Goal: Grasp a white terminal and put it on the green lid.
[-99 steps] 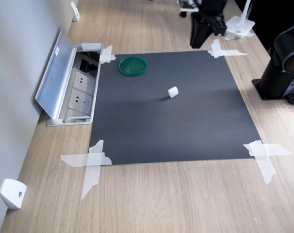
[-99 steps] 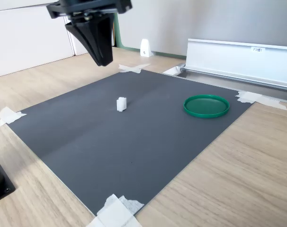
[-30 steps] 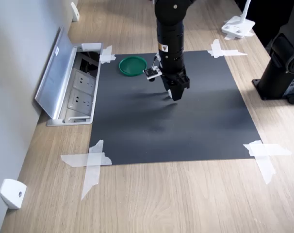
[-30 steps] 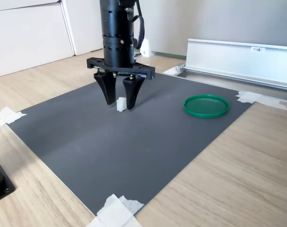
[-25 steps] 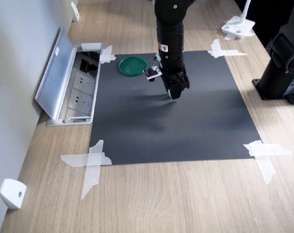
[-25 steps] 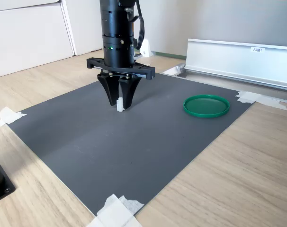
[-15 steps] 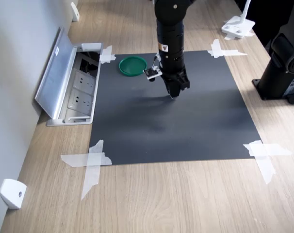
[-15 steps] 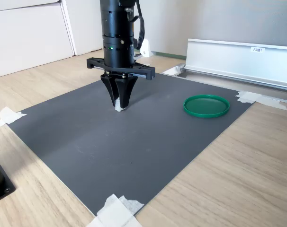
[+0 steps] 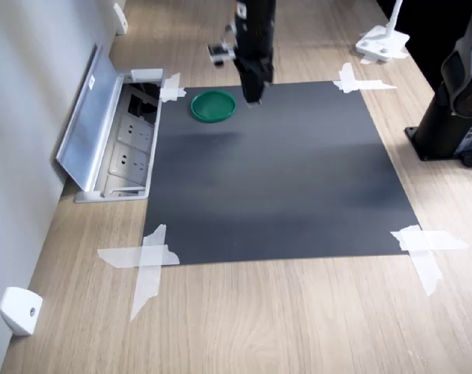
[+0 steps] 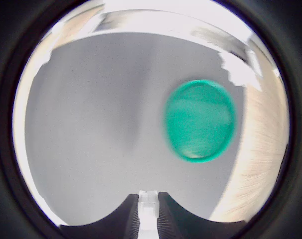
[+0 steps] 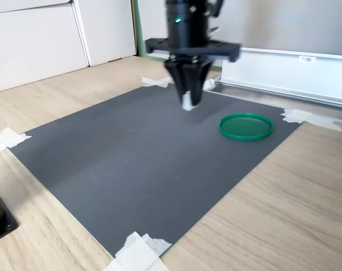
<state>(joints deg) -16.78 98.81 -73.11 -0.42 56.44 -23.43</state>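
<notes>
Gripper (image 11: 188,105) hung above dark mat (image 11: 131,164), jaws pinched on white terminal (image 10: 148,205). Green lid (image 11: 246,126) lay nearby on mat, apart from gripper.

- We see the white terminal (image 11: 187,102) as a very small white plastic block, held in the air above the dark mat. In the second exterior view only its lower end shows under the black fingertips. In the wrist view (image 10: 148,209) it stands between the two dark fingers, narrow and upright, with a small notched top.
- We see the green lid (image 9: 213,106) as a flat round dark-green disc with a raised rim. It lies flat on the mat near one corner, with nothing in it. In the second exterior view (image 11: 246,126) it lies to the right of the terminal, apart from it. In the wrist view (image 10: 199,121) it looks blurred.
</notes>
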